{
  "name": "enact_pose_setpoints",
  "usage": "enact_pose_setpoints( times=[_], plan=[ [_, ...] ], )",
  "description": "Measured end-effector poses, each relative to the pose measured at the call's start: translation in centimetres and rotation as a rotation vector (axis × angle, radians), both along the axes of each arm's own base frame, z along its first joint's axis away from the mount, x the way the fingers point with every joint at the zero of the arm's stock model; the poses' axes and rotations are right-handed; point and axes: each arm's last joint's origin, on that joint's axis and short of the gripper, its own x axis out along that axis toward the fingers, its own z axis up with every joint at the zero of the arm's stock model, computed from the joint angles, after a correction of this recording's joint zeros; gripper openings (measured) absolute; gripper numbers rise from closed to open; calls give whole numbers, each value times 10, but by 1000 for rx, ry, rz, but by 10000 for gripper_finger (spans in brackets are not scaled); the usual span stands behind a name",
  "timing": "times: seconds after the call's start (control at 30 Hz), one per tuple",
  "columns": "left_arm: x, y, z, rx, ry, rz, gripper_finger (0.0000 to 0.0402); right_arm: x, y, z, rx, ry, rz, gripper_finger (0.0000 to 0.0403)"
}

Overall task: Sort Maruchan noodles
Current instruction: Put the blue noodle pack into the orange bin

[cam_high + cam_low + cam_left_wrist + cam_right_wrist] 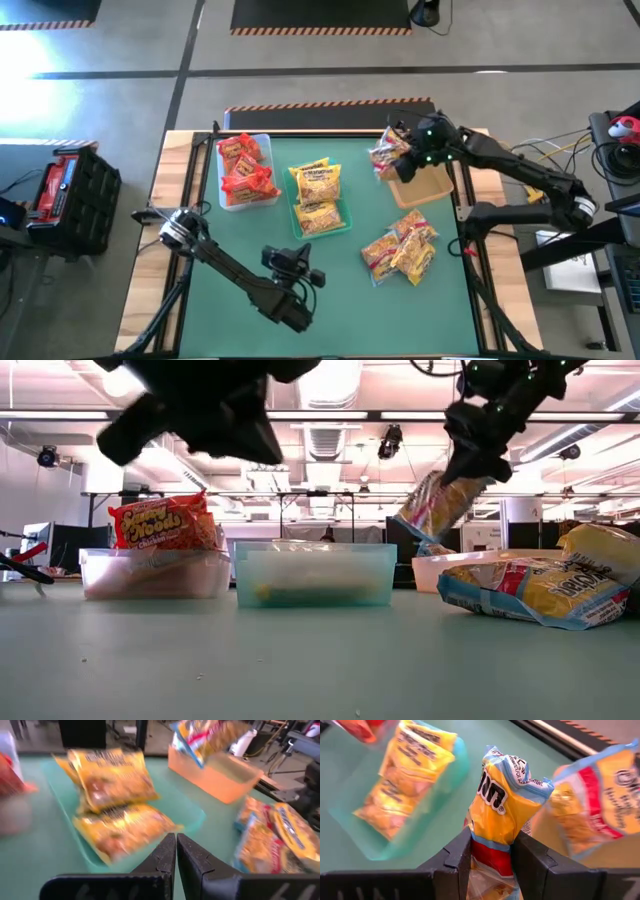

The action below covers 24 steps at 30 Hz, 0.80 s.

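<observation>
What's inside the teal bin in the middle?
The teal bin holds yellow noodle packets, one lying partly on another. Anything beneath them is covered. Neither claw is in it.

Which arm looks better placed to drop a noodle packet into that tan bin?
The right one. Its gripper is shut on a yellow-and-pink crinkly plastic noodle packet above the tan rectangular bin. The left gripper holds nothing, far off.

Red-orange crinkly plastic ramen packets [245, 167] are heaped in the clear bin near the table's far left corner. Three plain yellow packets [318, 198] lie flat in the teal bin at the middle. One yellow-and-pink-red packet [386, 155] hangs tilted above the tan bin, pinched at one end. More of these [400, 250] lie piled loose on the mat toward the right edge.
</observation>
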Motion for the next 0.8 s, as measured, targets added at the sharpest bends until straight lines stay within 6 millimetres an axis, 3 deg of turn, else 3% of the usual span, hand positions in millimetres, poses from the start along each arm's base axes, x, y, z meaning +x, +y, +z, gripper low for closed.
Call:
enact_pose_setpoints(
  times=[0.17,0.4,0.8],
  plan=[
    [-18,12,1,-4,-42,26,0,-10,-11,-1,-47,30,-12,111],
    [-32,23,-23,-70,-135,42,0,-19,-21,1,-97,52,-23,111],
    [-30,39,-30,-86,-168,68,0,-28,-37,-5,-124,104,-40,111]
  ],
)
